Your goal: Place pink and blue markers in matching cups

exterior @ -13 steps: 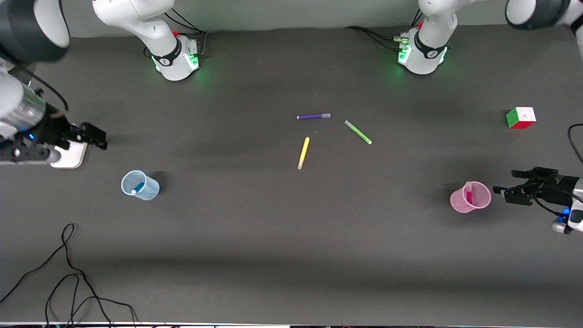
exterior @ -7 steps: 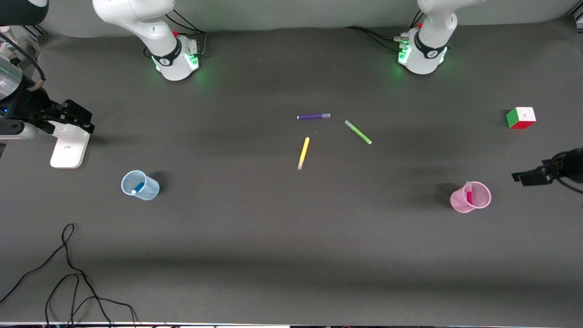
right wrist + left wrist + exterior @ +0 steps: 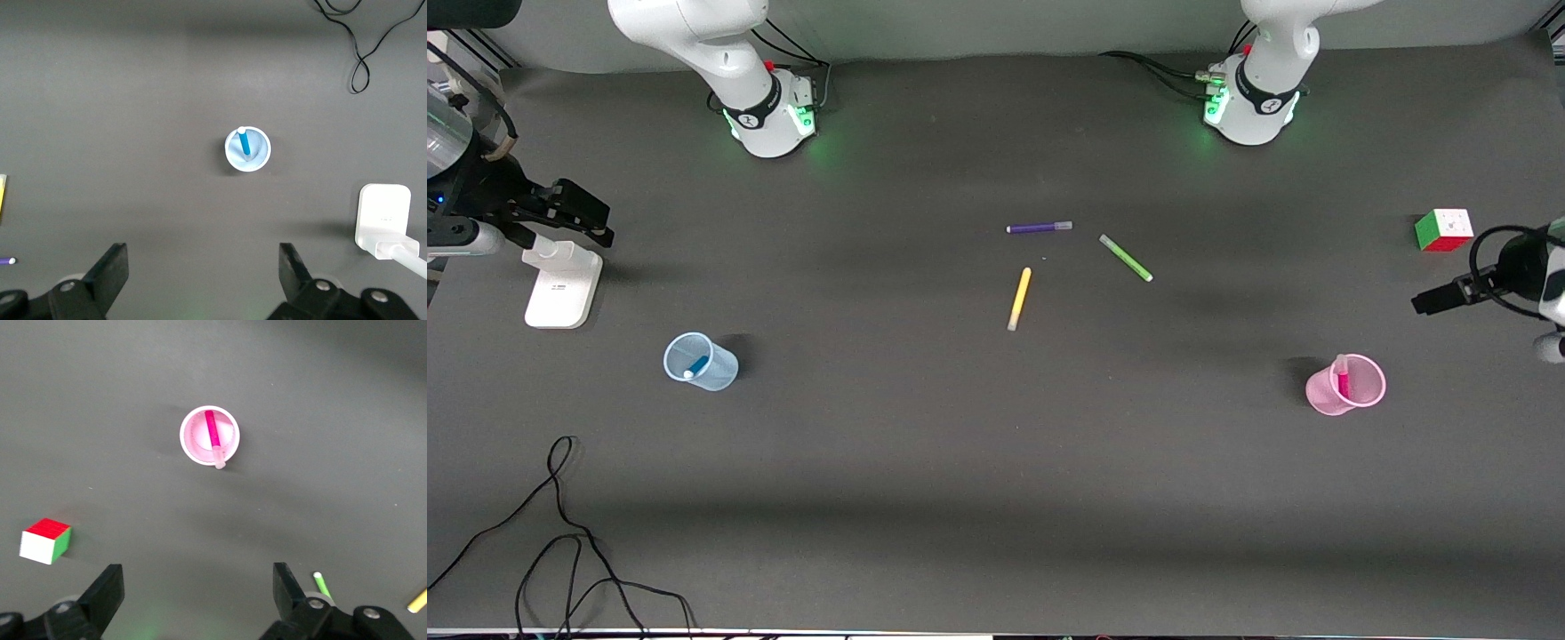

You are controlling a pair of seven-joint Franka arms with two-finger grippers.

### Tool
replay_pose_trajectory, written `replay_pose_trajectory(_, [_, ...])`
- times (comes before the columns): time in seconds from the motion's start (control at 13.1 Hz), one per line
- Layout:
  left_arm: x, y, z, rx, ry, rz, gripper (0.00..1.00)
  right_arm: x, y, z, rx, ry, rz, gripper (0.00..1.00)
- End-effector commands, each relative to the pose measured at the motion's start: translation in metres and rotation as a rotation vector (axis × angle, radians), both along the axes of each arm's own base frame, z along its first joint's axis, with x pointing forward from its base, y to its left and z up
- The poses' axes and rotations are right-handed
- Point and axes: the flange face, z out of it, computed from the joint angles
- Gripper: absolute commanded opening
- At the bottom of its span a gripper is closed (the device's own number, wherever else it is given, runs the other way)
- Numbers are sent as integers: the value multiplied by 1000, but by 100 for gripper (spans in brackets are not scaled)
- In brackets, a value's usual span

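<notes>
The pale blue cup (image 3: 700,362) stands toward the right arm's end of the table with the blue marker (image 3: 696,366) leaning inside it. The right wrist view shows this cup (image 3: 247,149) and marker (image 3: 244,142) from above. The pink cup (image 3: 1345,385) stands toward the left arm's end with the pink marker (image 3: 1342,378) upright in it, and both the cup (image 3: 209,437) and the marker (image 3: 213,437) show in the left wrist view. My right gripper (image 3: 591,222) (image 3: 203,273) is open and empty, up over the white block. My left gripper (image 3: 1427,302) (image 3: 198,593) is open and empty, up between the cube and the pink cup.
Purple (image 3: 1039,228), lime-green (image 3: 1126,258) and yellow (image 3: 1019,299) pens lie mid-table. A colour cube (image 3: 1443,230) sits at the left arm's end and a white block (image 3: 560,284) at the right arm's end. A black cable (image 3: 560,533) loops near the front edge.
Both grippers have lifted and drawn away from their cups. The left one moved from beside the pink cup toward the cube. The right one moved over the white block's farther end. Cups and markers have not moved.
</notes>
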Motion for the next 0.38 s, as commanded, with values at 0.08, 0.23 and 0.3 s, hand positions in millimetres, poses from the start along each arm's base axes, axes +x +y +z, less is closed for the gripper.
replay_pose_trajectory(0.08, [-7,2,10,28,-38,-62,99,-4,-3,6,55,6,-24,100])
replay_pose_trajectory(0.23, [-8,2,16,24,-39,-60,99,-4,-3,6,63,7,-33,100])
replay_pose_trajectory(0.3, [-7,2,20,17,-45,-59,99,-4,-3,5,64,9,-33,100])
